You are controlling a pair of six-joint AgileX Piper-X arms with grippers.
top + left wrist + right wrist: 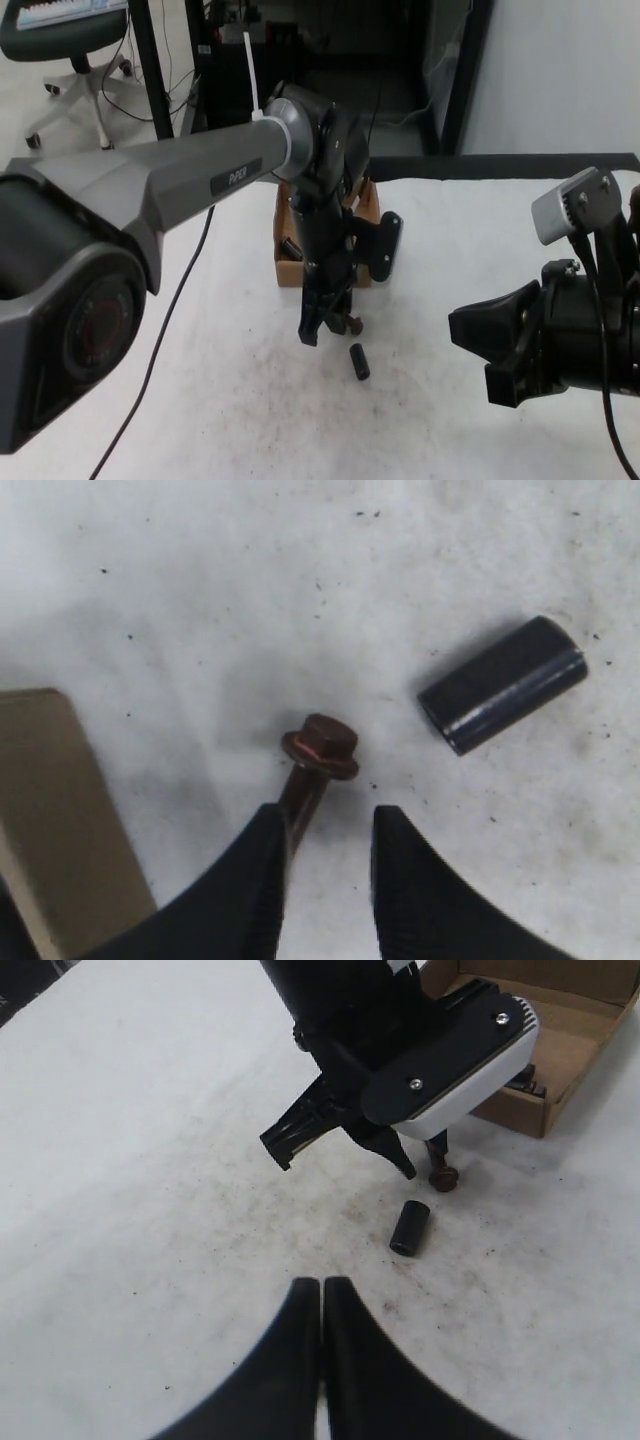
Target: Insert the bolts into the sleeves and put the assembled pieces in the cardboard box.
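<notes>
A rusty hex-head bolt [322, 745] lies on the white bench, its shank running against the inner edge of one finger of my left gripper [325, 815]. That gripper is open and points down over the bolt [352, 322]. A short black sleeve [503, 685] lies on its side just beyond the bolt, apart from it. In the high view the sleeve [359, 361] sits nearer the front than the left gripper [322, 325]. My right gripper [322, 1290] is shut and empty, a short way back from the sleeve [409, 1228].
The open cardboard box [285, 270] stands behind the left arm with a few dark pieces inside; its corner [60, 810] is close beside the left gripper. The right arm [540, 345] is at the right. Bare white bench surrounds the parts.
</notes>
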